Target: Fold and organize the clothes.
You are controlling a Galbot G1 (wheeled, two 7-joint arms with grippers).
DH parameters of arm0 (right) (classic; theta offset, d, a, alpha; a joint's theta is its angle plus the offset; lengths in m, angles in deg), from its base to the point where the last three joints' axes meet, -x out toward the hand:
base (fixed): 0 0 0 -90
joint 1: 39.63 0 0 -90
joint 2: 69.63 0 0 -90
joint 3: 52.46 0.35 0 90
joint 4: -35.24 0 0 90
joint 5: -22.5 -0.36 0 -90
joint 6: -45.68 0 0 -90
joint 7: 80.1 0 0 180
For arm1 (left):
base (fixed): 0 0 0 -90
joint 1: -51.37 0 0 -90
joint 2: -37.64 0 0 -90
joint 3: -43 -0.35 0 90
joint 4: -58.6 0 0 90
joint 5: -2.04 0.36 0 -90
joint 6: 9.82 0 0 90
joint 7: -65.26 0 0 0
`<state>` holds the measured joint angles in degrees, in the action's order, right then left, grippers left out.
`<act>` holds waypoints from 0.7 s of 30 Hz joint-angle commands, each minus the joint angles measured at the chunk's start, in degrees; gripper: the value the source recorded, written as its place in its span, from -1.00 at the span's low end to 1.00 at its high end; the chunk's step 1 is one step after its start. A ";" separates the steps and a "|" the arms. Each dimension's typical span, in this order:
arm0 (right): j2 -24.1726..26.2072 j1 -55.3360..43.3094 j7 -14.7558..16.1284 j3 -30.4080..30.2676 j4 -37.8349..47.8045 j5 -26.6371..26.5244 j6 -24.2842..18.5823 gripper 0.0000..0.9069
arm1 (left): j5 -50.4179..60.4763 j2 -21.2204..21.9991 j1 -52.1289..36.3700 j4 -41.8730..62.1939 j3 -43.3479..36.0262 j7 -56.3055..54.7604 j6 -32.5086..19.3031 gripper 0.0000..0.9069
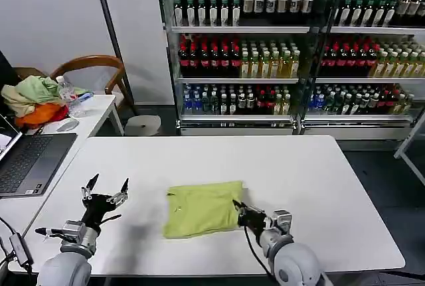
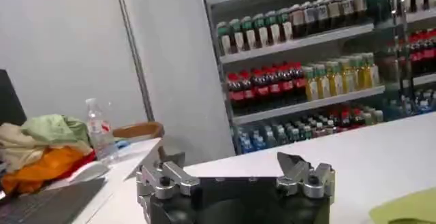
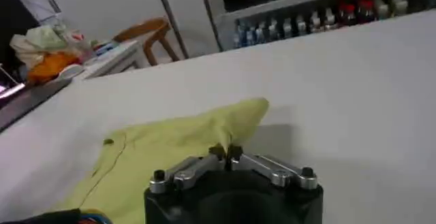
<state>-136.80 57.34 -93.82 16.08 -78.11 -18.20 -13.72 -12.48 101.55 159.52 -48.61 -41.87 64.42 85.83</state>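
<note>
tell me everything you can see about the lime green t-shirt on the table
The lime-green T-shirt is plain, thin soft fabric, folded into a rough, slightly rumpled rectangle lying flat near the white table's front edge. The right end effector is shut, pinching its right edge. The open left end effector hovers apart, to its left.

Left gripper (image 2: 235, 174) spread open above white table (image 2: 381, 144); lime-green T-shirt (image 2: 409, 208) corner at four o'clock.

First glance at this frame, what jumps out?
The lime-green T-shirt, folded into a rough rectangle mid-table, with the right gripper shut on its right edge. The left gripper hovers open to the left, and stocked drink shelves line the back.
</note>
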 commanded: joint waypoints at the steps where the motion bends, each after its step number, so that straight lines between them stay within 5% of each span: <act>1: 1.98 -1.46 1.42 5.42 2.25 4.05 -0.19 -1.00 | 0.03 0.16 -0.01 -0.31 -0.45 -0.02 -0.10 1.00; 10: 0.18 -3.86 3.21 5.74 9.22 12.28 -4.93 -1.00 | -0.02 0.38 0.52 -0.76 -0.33 -0.27 -0.16 1.00; 21: 0.91 -3.00 1.88 6.89 9.50 11.69 -5.27 -1.00 | 0.02 0.34 0.85 -0.96 -0.40 -0.24 -0.17 1.00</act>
<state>-136.08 53.96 -91.57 21.78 -70.41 -8.82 -17.72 -12.46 101.86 160.44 -49.59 -42.07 64.23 85.65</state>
